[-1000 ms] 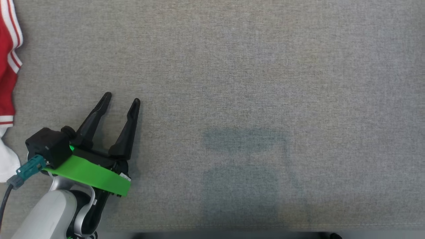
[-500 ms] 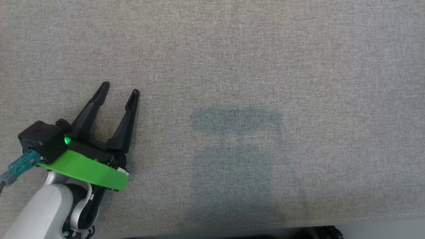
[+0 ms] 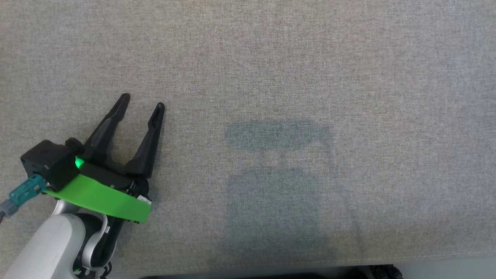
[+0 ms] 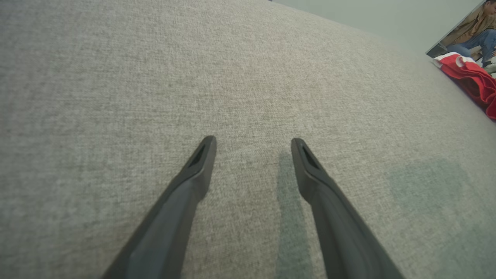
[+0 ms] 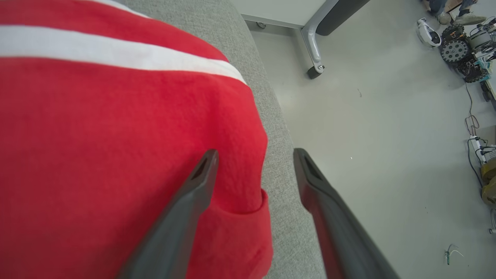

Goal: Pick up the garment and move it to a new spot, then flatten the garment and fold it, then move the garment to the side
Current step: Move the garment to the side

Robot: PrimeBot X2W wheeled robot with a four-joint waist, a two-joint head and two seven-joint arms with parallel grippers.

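Red, soft-looking cloth with a white stripe (image 5: pixel 116 52), the garment (image 5: pixel 116 135) is lying at the edge of the grey counter (image 5: pixel 271 116). It is probably going to handle as light and limp, sagging where it is lifted and not slippery. The thick doubled hem (image 5: pixel 240 228) is looking like the best place to pinch.

The left claw (image 3: pixel 142 101) is hovering wide open over bare counter, well apart from the garment and holding nothing. The right claw (image 5: pixel 255 152) is also standing wide open and gripping nothing. One finger is over the red cloth and the other is beyond its edge. I cannot tell whether it is touching.
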